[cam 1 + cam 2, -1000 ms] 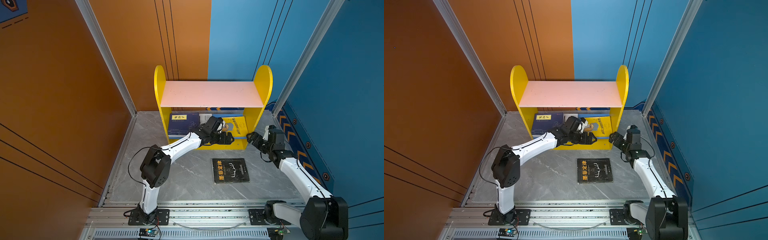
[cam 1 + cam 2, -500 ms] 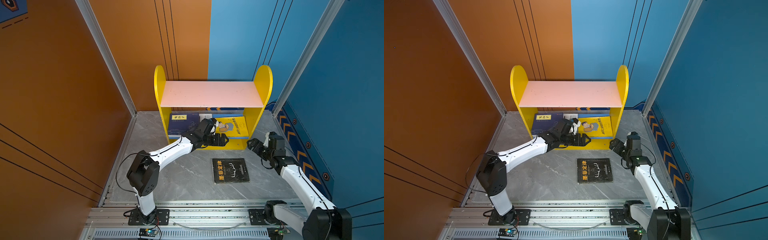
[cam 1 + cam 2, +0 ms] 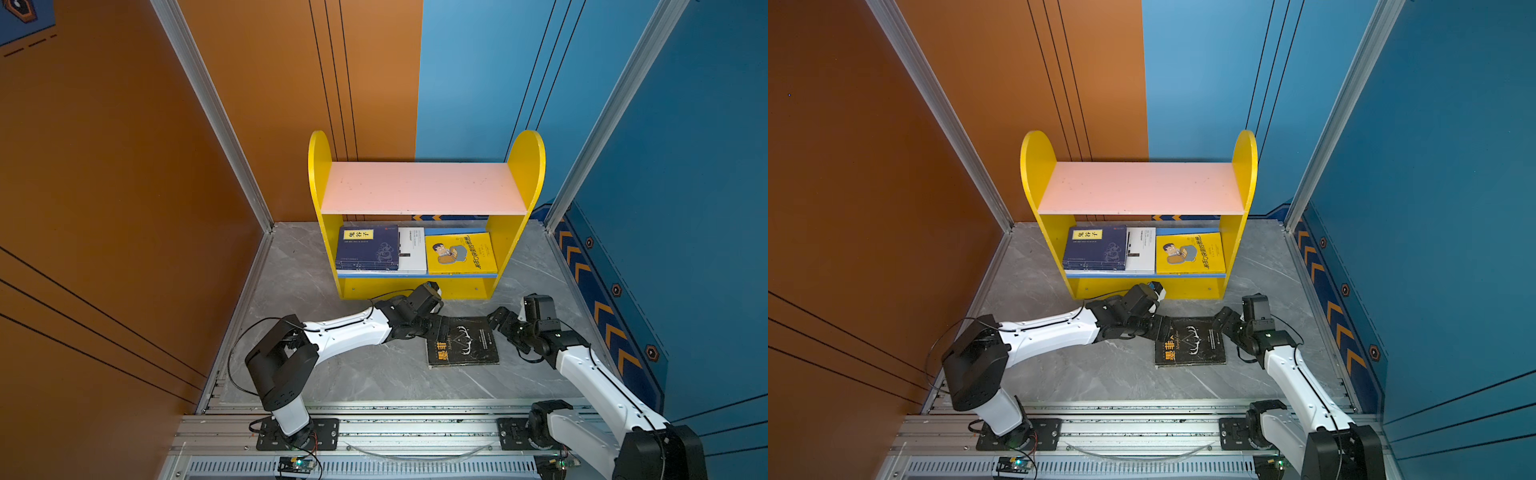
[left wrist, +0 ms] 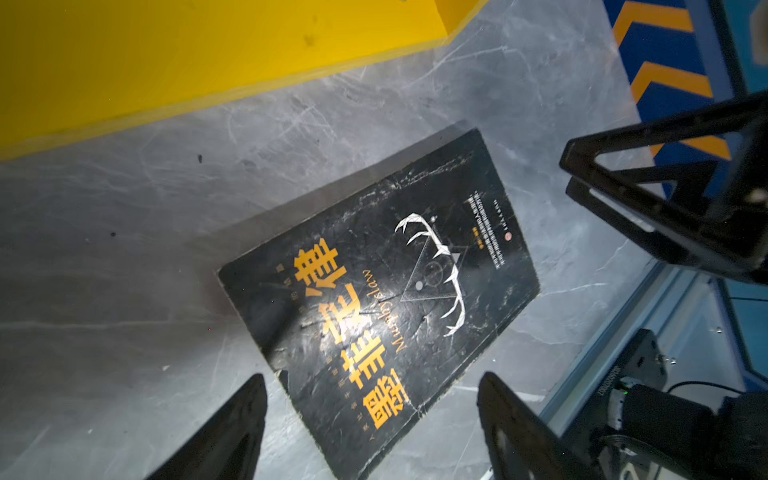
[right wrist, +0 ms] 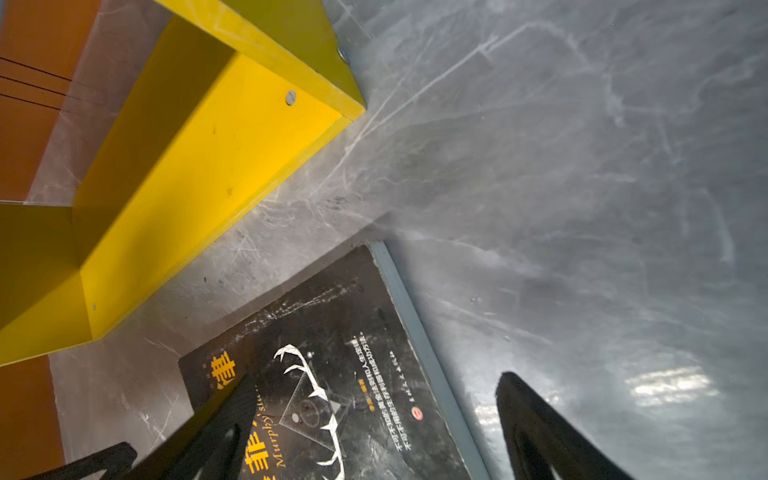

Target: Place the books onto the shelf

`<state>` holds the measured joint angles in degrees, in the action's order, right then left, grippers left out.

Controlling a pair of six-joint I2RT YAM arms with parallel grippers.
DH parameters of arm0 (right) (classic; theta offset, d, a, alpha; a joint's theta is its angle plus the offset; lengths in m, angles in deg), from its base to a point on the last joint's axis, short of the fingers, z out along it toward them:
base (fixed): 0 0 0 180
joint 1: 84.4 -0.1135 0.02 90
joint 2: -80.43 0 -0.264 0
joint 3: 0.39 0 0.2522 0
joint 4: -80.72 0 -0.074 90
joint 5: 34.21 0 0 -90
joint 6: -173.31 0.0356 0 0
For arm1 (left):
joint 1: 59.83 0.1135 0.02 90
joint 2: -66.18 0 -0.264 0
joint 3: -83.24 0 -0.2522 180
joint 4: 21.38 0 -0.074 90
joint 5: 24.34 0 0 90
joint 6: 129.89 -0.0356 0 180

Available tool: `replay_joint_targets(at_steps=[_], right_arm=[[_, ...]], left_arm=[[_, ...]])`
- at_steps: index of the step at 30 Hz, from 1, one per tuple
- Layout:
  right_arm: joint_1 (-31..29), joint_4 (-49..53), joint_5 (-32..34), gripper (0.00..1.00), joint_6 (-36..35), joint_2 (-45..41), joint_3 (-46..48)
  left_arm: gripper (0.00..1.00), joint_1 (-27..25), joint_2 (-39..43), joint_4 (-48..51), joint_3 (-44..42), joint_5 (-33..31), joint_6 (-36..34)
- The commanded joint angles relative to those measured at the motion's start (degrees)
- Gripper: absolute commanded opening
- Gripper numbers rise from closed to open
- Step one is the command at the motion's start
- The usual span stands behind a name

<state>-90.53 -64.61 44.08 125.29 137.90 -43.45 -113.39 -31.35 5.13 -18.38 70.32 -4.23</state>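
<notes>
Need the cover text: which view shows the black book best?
Left wrist: nearly the whole black book, title legible. Right wrist crops it; both top views show it small, a corner hidden by the left arm.

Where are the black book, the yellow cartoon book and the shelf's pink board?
black book (image 3: 465, 343), in a top view, cover middle
yellow cartoon book (image 3: 461, 254), in a top view, cover middle
pink board (image 3: 424, 188), in a top view, face middle

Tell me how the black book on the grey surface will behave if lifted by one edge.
The black book looks thin and lies flat on the grey surface, so it will probably sag if held by one edge. Its scuffed, creased cover suggests soft paper, not stiff board. On this smooth surface it may slide when pushed.
</notes>
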Motion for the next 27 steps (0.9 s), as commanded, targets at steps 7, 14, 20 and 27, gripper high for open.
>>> replay_joint_targets(at_steps=[7,14,20,27], right_arm=[[-4.0,0.2,2.5,0.91,3.4,3.4,2.5],[-7.7,-2.8,4.5,0.90,5.4,6.8,3.3],[-9.9,-6.2,4.6,0.87,6.3,10.8,3.0],[-10.6,-8.0,4.0,0.84,6.0,14.4,2.5]], left_arm=[[0.72,0.1,-8.5,3.8,2.9,-4.2,3.4],[0.70,0.9,-10.8,2.0,3.0,-2.2,4.2],[0.58,0.8,-10.6,-3.3,2.9,-0.5,4.3],[0.40,0.9,-5.1,-13.4,-2.7,-0.7,5.9]])
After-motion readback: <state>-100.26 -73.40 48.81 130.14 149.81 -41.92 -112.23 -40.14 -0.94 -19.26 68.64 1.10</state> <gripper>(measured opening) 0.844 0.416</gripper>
